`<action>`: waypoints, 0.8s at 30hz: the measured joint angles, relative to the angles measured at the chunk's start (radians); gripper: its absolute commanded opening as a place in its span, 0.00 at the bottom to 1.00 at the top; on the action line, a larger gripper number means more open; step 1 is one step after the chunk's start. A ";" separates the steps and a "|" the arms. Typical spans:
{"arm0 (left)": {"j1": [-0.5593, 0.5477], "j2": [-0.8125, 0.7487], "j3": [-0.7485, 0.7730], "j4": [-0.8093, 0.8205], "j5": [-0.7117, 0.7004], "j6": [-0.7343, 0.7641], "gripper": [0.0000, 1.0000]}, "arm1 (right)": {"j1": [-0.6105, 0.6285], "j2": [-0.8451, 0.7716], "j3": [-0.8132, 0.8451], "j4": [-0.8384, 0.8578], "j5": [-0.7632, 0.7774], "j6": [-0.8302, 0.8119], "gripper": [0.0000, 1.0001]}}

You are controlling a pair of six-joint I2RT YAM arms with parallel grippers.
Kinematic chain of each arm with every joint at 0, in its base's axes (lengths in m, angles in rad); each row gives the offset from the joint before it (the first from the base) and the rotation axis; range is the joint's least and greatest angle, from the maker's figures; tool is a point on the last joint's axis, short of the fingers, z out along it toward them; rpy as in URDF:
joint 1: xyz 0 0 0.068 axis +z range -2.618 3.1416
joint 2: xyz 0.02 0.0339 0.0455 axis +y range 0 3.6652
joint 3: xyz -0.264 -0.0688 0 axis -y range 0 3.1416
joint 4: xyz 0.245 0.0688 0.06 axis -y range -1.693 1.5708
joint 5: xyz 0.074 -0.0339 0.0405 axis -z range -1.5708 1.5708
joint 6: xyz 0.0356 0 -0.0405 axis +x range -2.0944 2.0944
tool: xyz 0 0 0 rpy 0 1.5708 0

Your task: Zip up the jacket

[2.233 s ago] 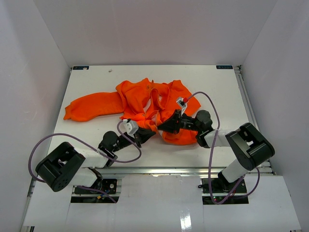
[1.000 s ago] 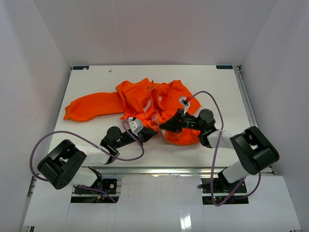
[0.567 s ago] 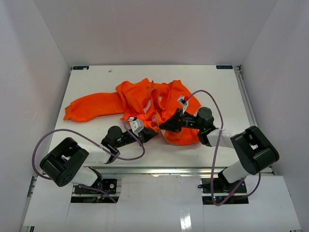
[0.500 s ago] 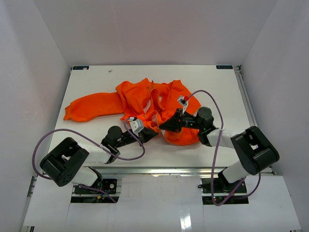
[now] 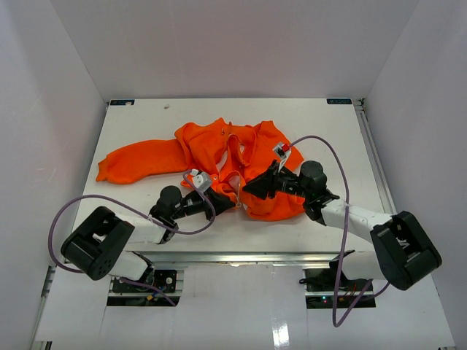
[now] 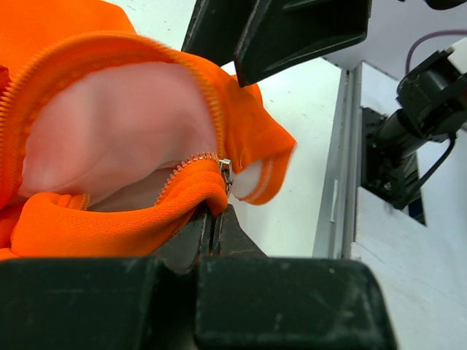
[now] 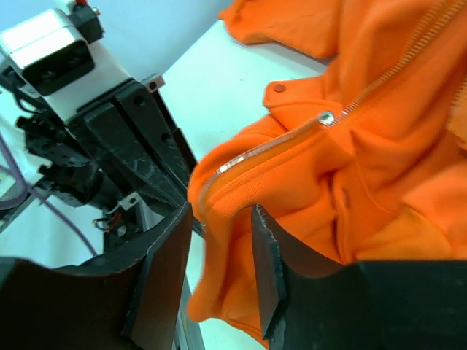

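Table [image 5: 146,124]: white, walled on the left, right and far sides.

Jacket [image 5: 219,146]: bright orange, lying crumpled at the middle of the table, front open and unzipped. One sleeve [image 5: 139,160] is stretched flat towards the left. The rest is bunched from the centre to the right. Its near hem lies between the two grippers. Pale pinkish lining [image 6: 124,138] shows inside the open front in the left wrist view.

Left arm [image 5: 139,226]: reaches low across the table from the near left towards the hem. A purple cable [image 5: 73,211] loops beside it.

Right arm [image 5: 350,219]: reaches in from the near right, also low.

Left gripper [image 5: 226,203]: jaws together, clamped on the orange hem of the jacket just below the bottom end of the zip. The fabric folds over the fingertips [image 6: 197,230].

Right gripper [image 5: 249,191]: just to the right of the left gripper, near but apart from it. Its jaws stand apart, and the toothed zip edge of the jacket passes through the gap between the fingers [image 7: 164,270].

Zip slider [image 6: 225,171]: small, metal, sitting at the bottom end of the teeth, directly above the left gripper's tips.

Snap [image 7: 326,117]: silver, on the zip edge beyond the right gripper; an orange stud [image 7: 278,88] sits near it
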 measured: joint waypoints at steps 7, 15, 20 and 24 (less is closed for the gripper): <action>0.028 0.053 0.002 0.016 0.086 -0.077 0.00 | 0.040 -0.129 0.001 -0.293 0.227 -0.086 0.40; 0.031 0.061 0.009 0.016 0.122 -0.107 0.00 | 0.280 -0.292 0.067 -0.552 0.611 -0.238 0.47; 0.034 0.060 0.009 0.015 0.127 -0.108 0.00 | 0.425 -0.283 0.078 -0.561 0.693 -0.321 0.45; 0.035 0.060 0.009 0.014 0.131 -0.108 0.00 | 0.457 -0.259 0.049 -0.550 0.695 -0.340 0.44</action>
